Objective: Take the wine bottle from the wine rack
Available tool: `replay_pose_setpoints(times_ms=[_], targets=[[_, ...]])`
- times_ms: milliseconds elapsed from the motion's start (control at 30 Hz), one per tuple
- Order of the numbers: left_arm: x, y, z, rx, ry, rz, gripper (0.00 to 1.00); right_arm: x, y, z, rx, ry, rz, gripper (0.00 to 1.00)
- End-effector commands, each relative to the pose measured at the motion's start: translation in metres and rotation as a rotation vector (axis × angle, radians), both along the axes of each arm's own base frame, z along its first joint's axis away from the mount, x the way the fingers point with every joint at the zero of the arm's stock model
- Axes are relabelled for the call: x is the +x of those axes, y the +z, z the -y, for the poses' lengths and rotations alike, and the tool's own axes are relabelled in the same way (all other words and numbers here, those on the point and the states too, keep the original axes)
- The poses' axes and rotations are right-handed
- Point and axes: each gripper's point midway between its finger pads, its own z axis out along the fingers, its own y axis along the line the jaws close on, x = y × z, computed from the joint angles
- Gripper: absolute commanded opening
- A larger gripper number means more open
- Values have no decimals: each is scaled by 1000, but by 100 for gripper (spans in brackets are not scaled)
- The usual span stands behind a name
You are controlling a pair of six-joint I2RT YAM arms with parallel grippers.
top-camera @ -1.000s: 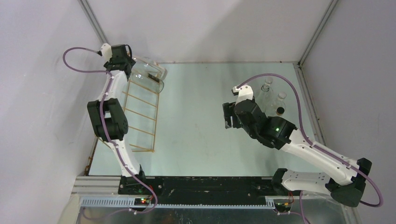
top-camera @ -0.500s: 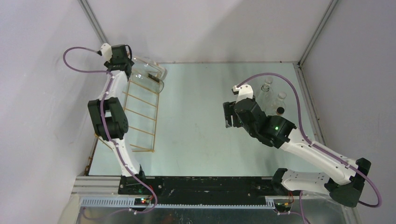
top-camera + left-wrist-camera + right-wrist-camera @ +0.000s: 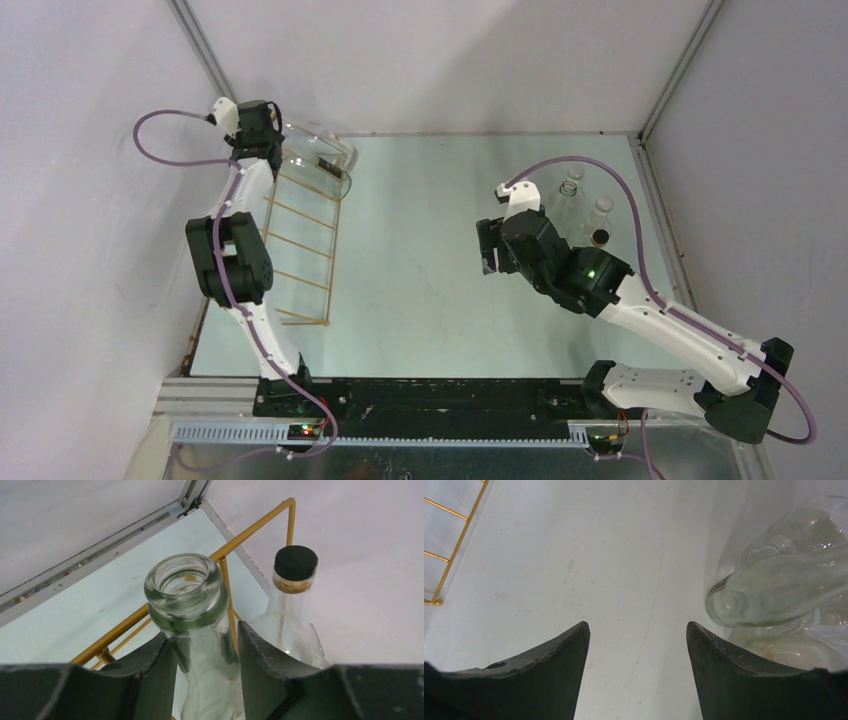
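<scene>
1. The left pincer (image 3: 201,630) is closed on the neck of the wine bottle (image 3: 186,587), a clear one with an open mouth. One dark finger is pressed against each side of the glass, just below the lip.
2. The wine bottle is held at the far end of the wine rack (image 3: 250,531), with its mouth raised above the gold wire. Whether its body is resting on the rungs cannot be told.
3. A capped bottle (image 3: 295,565), clear with a black stopper, is seen just beside the wine bottle, at the same far end of the wine rack.
4. The wine rack is laid along the left side of the desk (image 3: 430,230).
5. The right pincer (image 3: 636,625) is held above the desk, well to the right of the wine rack. Its fingers are spread wide and nothing is gripped between them.
6. A cluster of clear bottles (image 3: 774,590) is found farther right of the wine rack, beyond the right pincer.
</scene>
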Motion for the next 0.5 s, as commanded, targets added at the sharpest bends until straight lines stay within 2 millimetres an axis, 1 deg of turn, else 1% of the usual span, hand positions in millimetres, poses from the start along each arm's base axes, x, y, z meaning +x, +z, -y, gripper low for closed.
replay_pose_setpoints(times_ms=[0, 33, 100, 200, 467], targets=[[-15, 63, 1, 53, -7, 120, 4, 2, 14, 0, 38, 1, 38, 74], [-16, 65, 2, 49, -5, 130, 1, 1, 14, 0, 41, 0, 37, 74], [-22, 66, 3, 41, -3, 143, 0, 0, 16, 2, 49, 2, 38, 74], [-30, 71, 7, 31, -4, 166, 0, -2, 17, 3, 54, 1, 35, 74], [-42, 84, 21, 30, -26, 210, 0, -6, 22, 6, 75, 0, 36, 74]])
